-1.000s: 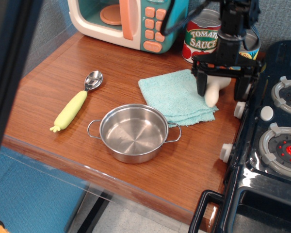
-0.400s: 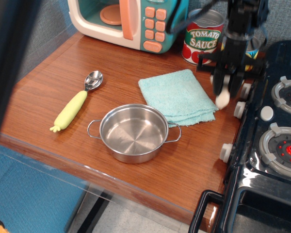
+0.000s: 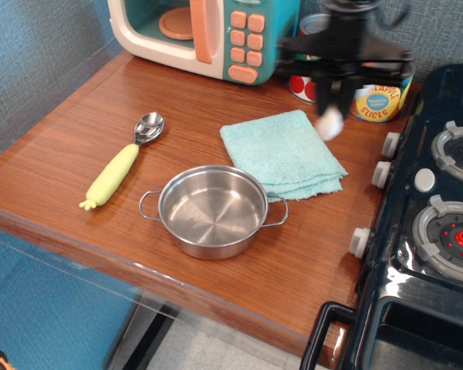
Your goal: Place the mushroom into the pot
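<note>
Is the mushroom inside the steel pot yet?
No: the shallow shiny steel pot is empty; the pincer holds the cream-white mushroom above the cloth.

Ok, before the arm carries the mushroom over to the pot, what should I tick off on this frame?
1. Mushroom held in the gripper: ok, its pale end hangs below the jaws, clear of the surface.
2. Grip security: cannot tell, the frame is blurred there and the contact is hidden.
3. Pot empty and upright: ok, nothing inside.
4. Path to the pot: ok, only the flat teal cloth lies between.
5. Spoon out of the way: ok, it lies left of the pot, apart from it.
6. Clearance from the cans behind the gripper: cannot tell from this single view.
</note>
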`<state>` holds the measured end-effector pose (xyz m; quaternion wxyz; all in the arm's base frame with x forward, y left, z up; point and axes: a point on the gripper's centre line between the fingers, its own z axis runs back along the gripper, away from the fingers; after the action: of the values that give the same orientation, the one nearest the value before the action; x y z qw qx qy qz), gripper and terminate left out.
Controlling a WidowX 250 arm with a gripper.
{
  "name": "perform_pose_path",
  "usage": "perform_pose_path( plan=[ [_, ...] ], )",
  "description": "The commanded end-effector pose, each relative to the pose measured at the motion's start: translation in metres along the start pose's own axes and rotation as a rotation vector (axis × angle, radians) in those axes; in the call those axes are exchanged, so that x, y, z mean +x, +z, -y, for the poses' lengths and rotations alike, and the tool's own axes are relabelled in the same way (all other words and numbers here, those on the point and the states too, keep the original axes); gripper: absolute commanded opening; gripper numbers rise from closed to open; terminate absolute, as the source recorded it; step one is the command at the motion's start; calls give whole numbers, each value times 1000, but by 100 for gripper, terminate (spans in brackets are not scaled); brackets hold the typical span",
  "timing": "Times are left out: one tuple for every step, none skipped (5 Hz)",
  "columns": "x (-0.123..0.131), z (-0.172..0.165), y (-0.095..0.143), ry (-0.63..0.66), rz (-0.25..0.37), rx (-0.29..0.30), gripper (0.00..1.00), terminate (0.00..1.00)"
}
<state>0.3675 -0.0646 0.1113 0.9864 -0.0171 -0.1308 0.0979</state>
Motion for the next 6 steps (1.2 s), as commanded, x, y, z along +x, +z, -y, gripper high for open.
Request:
perform_pose_path(
  plan=[
    [-46,-53,18,17,-19,66,0,0],
    [-57,-61,17,12,-27,53,0,0],
    [-68,-60,17,-14,-27,55,0,0],
    [-73,-60,16,-7,-36,57,100,0],
    [-77,-57,18,-21,-36,38,100,0],
    [-73,-50,20,-37,-33,16,100,0]
  ],
)
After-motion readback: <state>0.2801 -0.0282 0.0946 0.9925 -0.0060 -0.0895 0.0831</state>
